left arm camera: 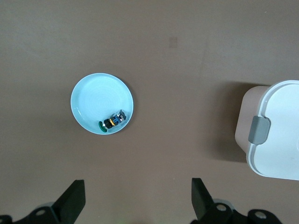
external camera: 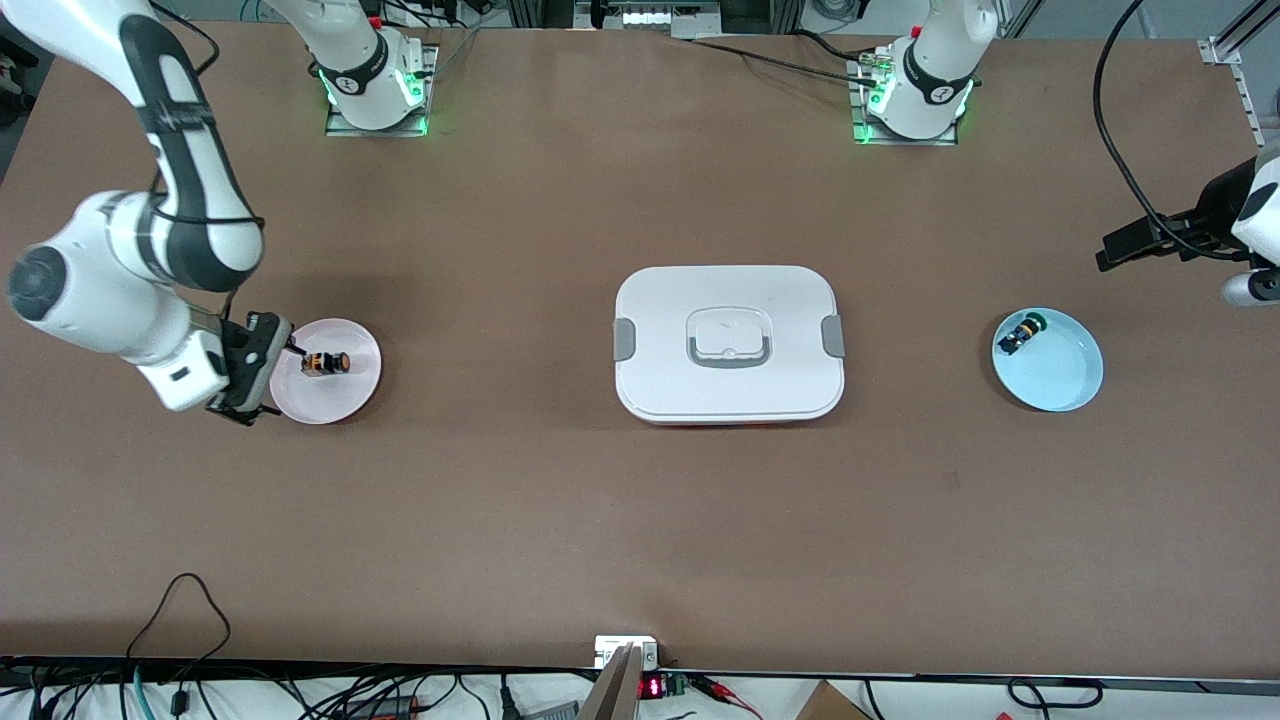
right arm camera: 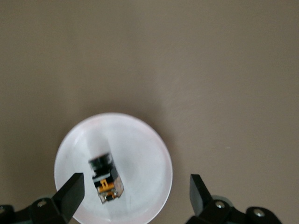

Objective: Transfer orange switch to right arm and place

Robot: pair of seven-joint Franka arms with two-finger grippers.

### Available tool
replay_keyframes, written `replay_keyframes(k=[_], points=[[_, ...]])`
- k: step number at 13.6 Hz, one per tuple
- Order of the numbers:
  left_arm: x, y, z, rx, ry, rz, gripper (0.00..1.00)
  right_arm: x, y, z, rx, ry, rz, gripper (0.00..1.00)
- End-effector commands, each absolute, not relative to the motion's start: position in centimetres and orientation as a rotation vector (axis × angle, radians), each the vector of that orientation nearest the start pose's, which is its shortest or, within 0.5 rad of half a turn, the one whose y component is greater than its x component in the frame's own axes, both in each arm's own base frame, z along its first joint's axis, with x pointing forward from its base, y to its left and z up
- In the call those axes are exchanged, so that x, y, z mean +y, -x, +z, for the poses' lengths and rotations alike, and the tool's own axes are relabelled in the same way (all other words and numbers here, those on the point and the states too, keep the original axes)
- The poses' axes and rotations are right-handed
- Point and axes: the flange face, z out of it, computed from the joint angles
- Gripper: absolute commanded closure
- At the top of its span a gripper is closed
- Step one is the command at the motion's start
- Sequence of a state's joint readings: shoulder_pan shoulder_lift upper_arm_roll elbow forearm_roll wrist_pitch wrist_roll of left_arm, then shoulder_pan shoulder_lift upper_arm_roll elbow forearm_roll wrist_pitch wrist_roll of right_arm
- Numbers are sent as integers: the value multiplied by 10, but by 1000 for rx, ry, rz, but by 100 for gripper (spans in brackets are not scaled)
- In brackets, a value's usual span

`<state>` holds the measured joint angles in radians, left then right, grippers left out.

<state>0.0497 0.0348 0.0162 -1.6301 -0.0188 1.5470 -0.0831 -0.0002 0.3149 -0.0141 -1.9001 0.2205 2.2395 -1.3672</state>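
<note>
The orange switch [external camera: 325, 362] lies on its side in a pink plate [external camera: 355, 395] at the right arm's end of the table, free of any grip. The right gripper [right arm camera: 135, 196] hovers just over the plate's outer edge with its fingers [right arm camera: 70, 191] spread wide apart, the switch [right arm camera: 105, 178] showing between them in the right wrist view. Mid-table sits a white lidded box [external camera: 728, 343]. Toward the left arm's end a blue plate [external camera: 1060, 375] holds a green switch [external camera: 1022, 332]. The left gripper [left arm camera: 138, 200] waits high above the table near that plate [left arm camera: 88, 100], its fingers [left arm camera: 72, 198] also wide apart and empty
</note>
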Motion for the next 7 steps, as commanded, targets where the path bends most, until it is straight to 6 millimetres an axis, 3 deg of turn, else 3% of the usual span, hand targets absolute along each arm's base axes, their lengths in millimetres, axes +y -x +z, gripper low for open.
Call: replay_keyframes(k=[1,7], points=[[34,-559,579,-227,3133,186,0,14,-619,375,-1393,2616,-225,0],[32,-559,579,-228,3150,187,0,56,-602,420,-430,2831,168,0]])
